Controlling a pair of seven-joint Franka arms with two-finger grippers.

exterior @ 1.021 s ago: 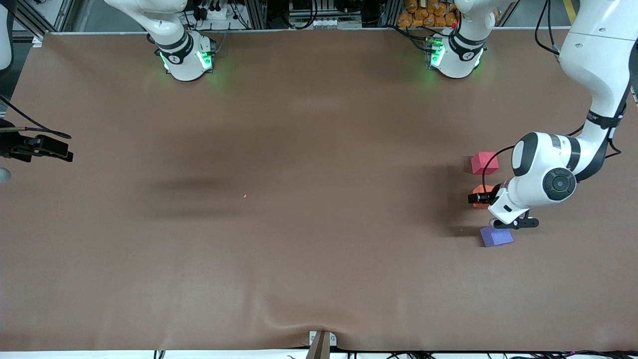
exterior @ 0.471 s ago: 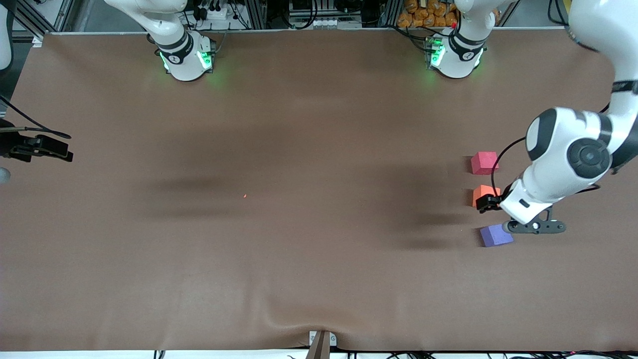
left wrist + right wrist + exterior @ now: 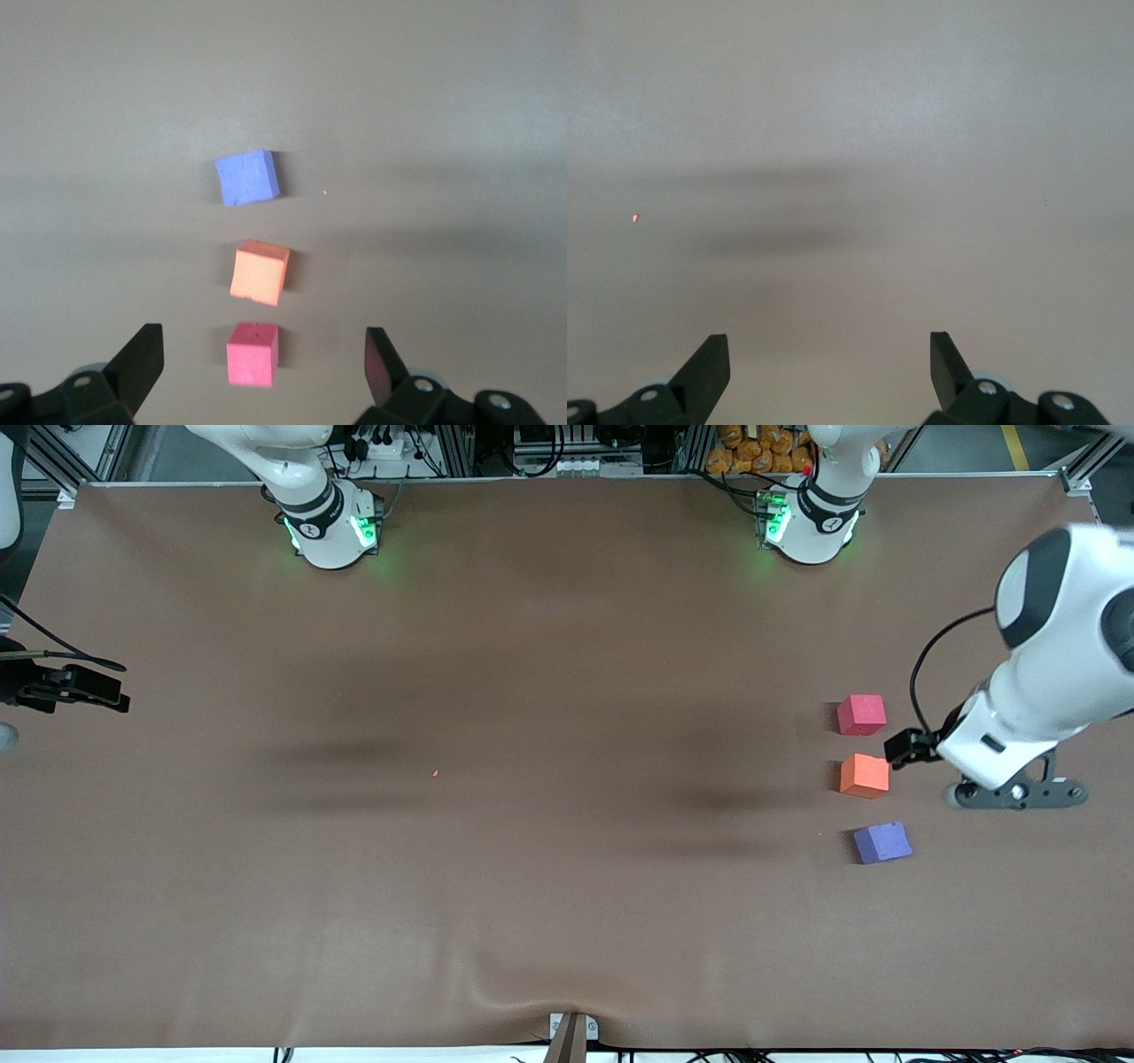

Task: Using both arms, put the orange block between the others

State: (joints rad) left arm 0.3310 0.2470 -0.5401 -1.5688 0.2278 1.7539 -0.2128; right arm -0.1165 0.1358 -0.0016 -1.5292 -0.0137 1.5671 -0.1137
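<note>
1. Three foam cubes sit in a short row on the brown table (image 3: 532, 868), near the left arm's end of it.
2. The orange block (image 3: 865, 775) is the middle one. The pinkish-red cube (image 3: 861, 715) lies farther from the front camera and the purple-blue cube (image 3: 882, 842) lies nearer to it.
3. None of the three touch; a strip of bare table shows between each pair. The purple-blue cube is turned a little askew compared with the other two.
4. The left gripper (image 3: 264, 372) hangs in the air over the table just beside the row, toward the left arm's end of the table, and holds nothing. Its fingers (image 3: 142, 359) stand wide apart, and in the left wrist view all three cubes show in the gap between them, down on the table.
5. The left arm (image 3: 1054, 646) comes in from the edge of the front view, its white forearm bent down toward the cubes.
6. The right gripper (image 3: 829, 372) is also spread wide and empty, waiting over bare table at the right arm's end, well apart from the cubes.
7. A tiny orange speck (image 3: 435, 773) lies on the table near the middle; the right wrist view shows it too.
</note>
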